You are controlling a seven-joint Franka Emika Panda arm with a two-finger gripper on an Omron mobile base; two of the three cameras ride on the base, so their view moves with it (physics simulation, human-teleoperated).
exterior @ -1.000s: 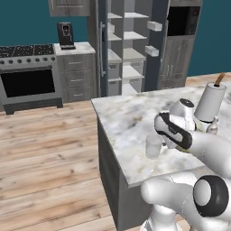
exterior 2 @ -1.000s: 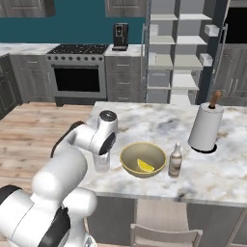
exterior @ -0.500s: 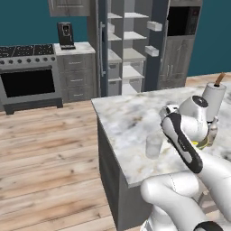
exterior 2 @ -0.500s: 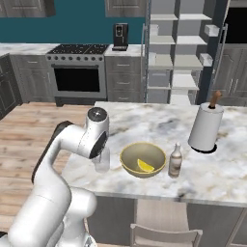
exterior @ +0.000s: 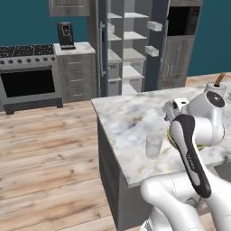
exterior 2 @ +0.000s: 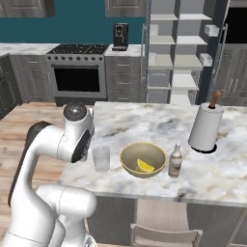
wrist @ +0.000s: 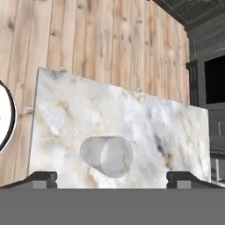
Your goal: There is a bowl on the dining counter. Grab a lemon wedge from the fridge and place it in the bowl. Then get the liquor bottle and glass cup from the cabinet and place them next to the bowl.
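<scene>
The gripper (wrist: 112, 178) was seen with its jaws spread wide apart, one dark fingertip (wrist: 41, 177) low at the left of the hand view and the other low at the right, and nothing was clamped between them. The glass cup (wrist: 107, 156) was found just beyond the tips, roughly midway between them and clear of both; no contact with either finger could be made out. The cup was standing upright on the marble dining counter (wrist: 145, 118), close to the counter's near edge.

In the right base view the cup (exterior 2: 101, 159) was set just beside the yellow-green bowl (exterior 2: 143, 159), to its left, with the arm's white wrist close on the cup's other side. A lemon wedge (exterior 2: 145, 166) was lying inside the bowl. The liquor bottle (exterior 2: 175, 160) was standing upright just beside the bowl on the opposite side from the cup. A paper towel roll (exterior 2: 206, 126) on its holder was placed farther back on the counter, apart from the bottle.

In the left base view the cup (exterior: 153, 146) was seen near the counter's front edge, just left of the arm.
</scene>
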